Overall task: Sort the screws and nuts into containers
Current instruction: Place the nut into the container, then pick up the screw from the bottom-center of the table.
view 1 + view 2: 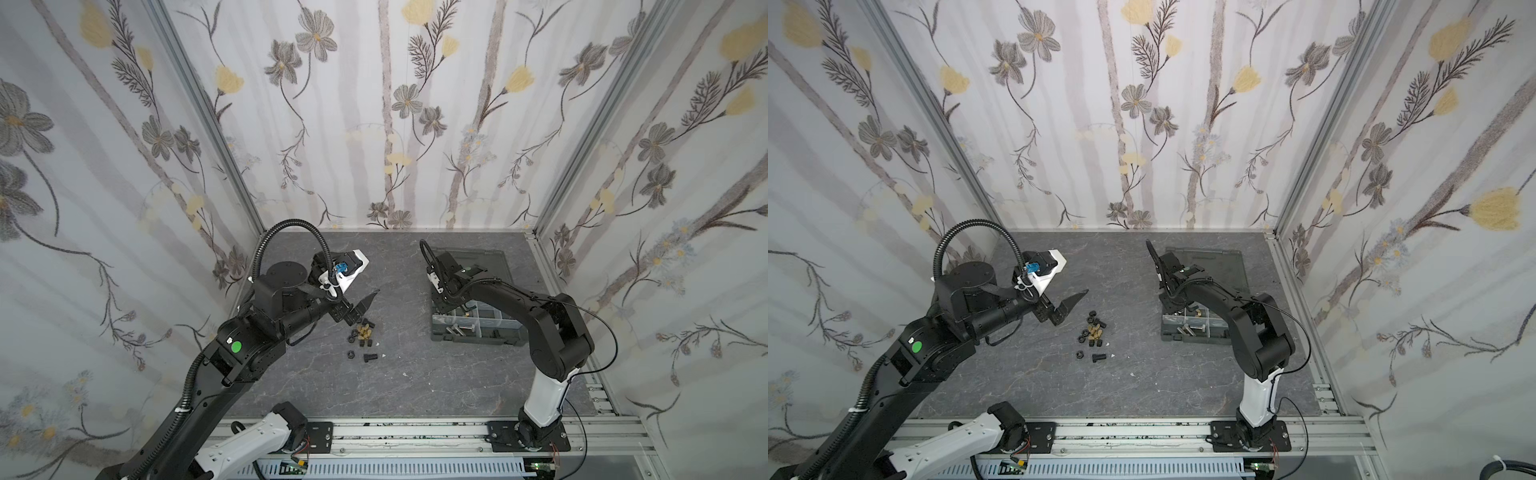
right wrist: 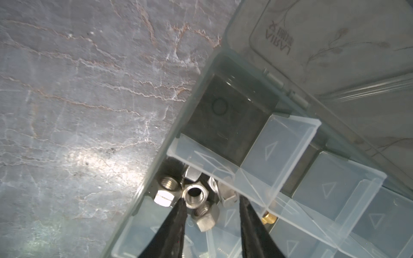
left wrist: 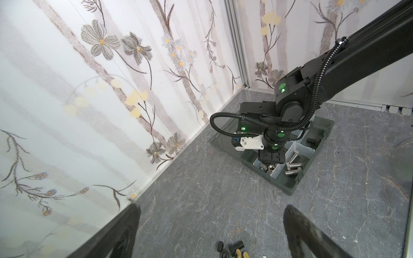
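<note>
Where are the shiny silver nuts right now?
In the right wrist view, the silver nuts lie piled in an edge compartment of the organizer box, at the open right tool, on the table's right side.

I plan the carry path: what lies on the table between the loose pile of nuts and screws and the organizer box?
Nothing: both top views show bare grey table between the pile and the box.
</note>
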Motion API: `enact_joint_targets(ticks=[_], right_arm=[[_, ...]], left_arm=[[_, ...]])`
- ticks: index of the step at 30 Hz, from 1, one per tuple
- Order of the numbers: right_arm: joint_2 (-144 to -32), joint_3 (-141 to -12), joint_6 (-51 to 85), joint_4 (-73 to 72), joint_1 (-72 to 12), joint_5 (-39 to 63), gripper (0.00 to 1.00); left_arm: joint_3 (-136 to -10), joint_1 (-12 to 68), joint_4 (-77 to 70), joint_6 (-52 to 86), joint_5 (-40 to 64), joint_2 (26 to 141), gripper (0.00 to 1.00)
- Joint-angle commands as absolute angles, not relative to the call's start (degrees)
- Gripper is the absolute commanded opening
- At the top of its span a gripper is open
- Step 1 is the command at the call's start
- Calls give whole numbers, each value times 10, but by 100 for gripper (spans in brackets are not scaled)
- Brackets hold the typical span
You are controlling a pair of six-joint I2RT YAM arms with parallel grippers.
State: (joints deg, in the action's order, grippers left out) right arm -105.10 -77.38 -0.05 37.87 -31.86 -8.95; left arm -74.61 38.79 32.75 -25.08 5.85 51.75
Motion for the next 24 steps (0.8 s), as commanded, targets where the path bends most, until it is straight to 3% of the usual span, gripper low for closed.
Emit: enact_joint_targets(ticks=[1,13,24], right_arm=[[-1031,-793,-15,384,-337,-92,42],[-1049,-811,-107,339,-507,9,53],[-1128,-847,-129,323,-613,10,56]], left_arm=[[-745,388,306,-258,63,516,100],[-721,388,299,-258,70,500,100],[-716,388,300,-255,72,479,100]])
